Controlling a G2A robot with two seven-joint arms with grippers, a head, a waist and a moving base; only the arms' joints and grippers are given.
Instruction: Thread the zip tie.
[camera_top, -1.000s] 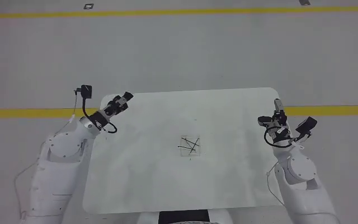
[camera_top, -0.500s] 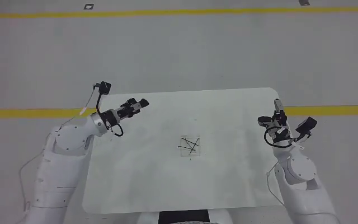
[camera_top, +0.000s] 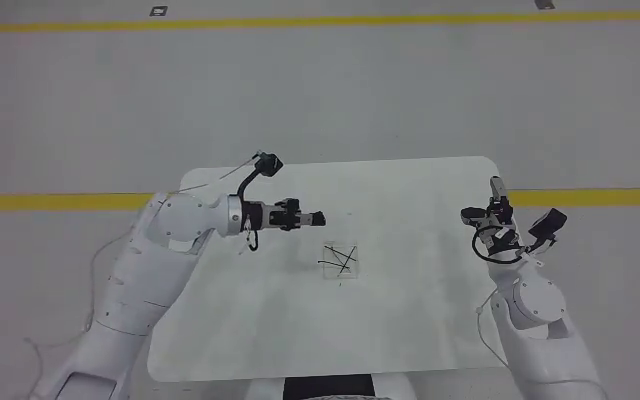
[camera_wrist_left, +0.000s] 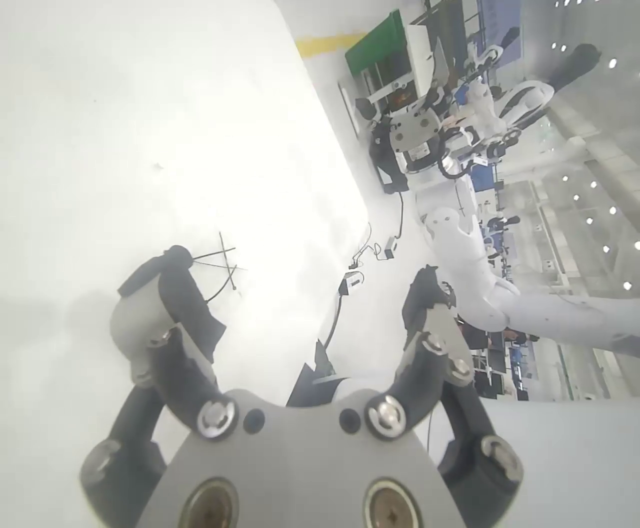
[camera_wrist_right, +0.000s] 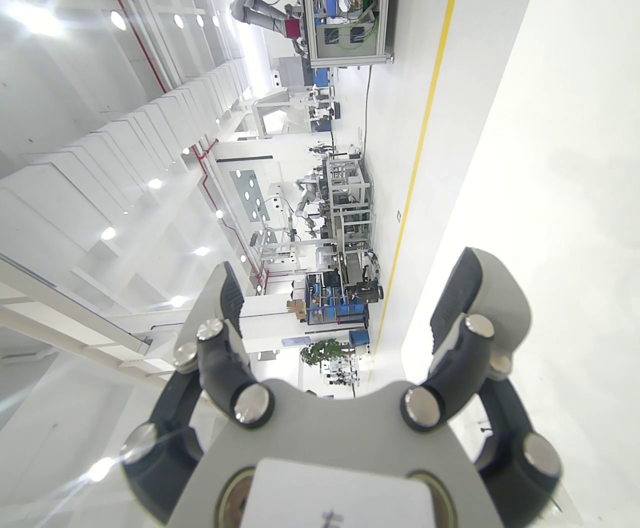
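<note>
Black zip ties (camera_top: 340, 260) lie crossed on the counter (camera_top: 420, 320); the left gripper (camera_top: 318, 216) hovers near them, jaws wide and empty, while the right gripper (camera_top: 497, 186) sits at its edge, jaws likewise wide.

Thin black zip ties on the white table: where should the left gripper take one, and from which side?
Probably a loose end at the edge of the thin black zip ties, on the side nearest the open left gripper, coming down from above. The strands lie flat on the white table and cross in the middle, so a grip there would likely catch several.
</note>
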